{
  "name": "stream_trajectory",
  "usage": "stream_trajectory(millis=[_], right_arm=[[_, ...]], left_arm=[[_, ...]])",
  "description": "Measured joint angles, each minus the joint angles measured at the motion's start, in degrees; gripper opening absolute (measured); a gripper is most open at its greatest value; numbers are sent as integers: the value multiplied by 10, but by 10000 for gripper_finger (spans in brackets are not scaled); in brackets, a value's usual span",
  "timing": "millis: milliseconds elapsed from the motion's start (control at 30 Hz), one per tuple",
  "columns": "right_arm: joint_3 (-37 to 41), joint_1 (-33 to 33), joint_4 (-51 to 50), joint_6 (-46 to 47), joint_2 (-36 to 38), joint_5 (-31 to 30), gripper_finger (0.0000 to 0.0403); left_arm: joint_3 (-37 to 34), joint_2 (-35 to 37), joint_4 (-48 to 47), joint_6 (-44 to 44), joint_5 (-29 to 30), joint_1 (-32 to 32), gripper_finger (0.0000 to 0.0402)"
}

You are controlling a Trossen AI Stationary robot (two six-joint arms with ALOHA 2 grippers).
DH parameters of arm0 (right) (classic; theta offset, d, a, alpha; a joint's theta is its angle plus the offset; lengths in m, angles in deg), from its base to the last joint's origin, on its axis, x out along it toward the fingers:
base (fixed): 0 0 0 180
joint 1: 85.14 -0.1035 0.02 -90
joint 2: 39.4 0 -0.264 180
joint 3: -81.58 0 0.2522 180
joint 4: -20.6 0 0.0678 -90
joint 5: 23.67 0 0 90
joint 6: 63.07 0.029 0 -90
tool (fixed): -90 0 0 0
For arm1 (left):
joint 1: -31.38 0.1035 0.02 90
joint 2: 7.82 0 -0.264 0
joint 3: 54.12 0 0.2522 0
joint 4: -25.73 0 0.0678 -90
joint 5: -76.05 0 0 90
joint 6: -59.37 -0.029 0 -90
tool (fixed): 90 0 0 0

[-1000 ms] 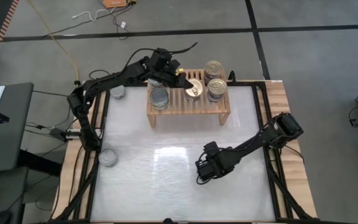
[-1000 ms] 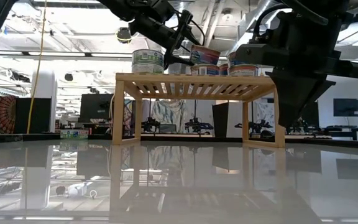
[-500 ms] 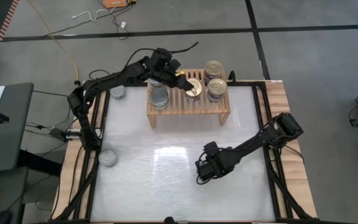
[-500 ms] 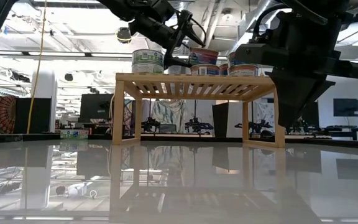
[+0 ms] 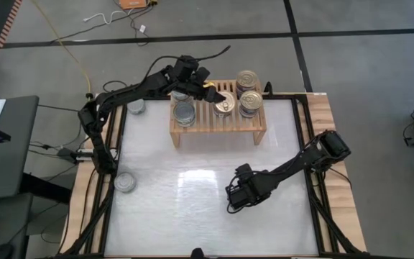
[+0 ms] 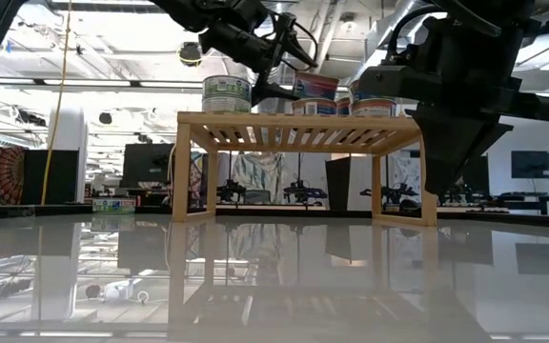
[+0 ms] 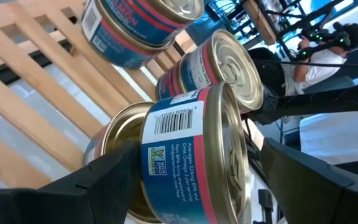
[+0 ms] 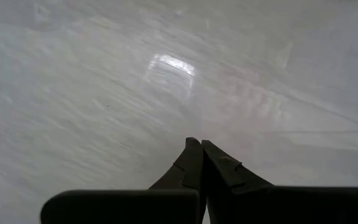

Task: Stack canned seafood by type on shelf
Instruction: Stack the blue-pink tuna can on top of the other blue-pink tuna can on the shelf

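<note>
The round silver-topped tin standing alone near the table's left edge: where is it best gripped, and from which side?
Grip the round silver-topped tin across its curved side wall, coming straight down from above. It stands flat, lid up, with nothing close beside it, so fingers fit on opposite sides; the wall is low, so descend fully.

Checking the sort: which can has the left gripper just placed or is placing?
The gold-topped can mid-shelf, between the left gripper's open fingers; it sits stacked on another can.
</note>
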Motion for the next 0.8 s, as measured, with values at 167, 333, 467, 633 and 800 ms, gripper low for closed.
stream_trajectory(millis=[167,333,467,633,800], right_arm=[[0,0,0,0,0,0,28],[0,0,-1,0,0,0,28],[0,0,-4,0,0,0,28],[0,0,-5,0,0,0,28],[0,0,-11,0,0,0,28]], left_arm=[[0,0,4,-15,8,0,321],[0,0,5,-28,23,0,321],[0,0,5,-33,24,0,321],[0,0,5,-43,43,0,321],[0,9,3,-48,43,3,321]])
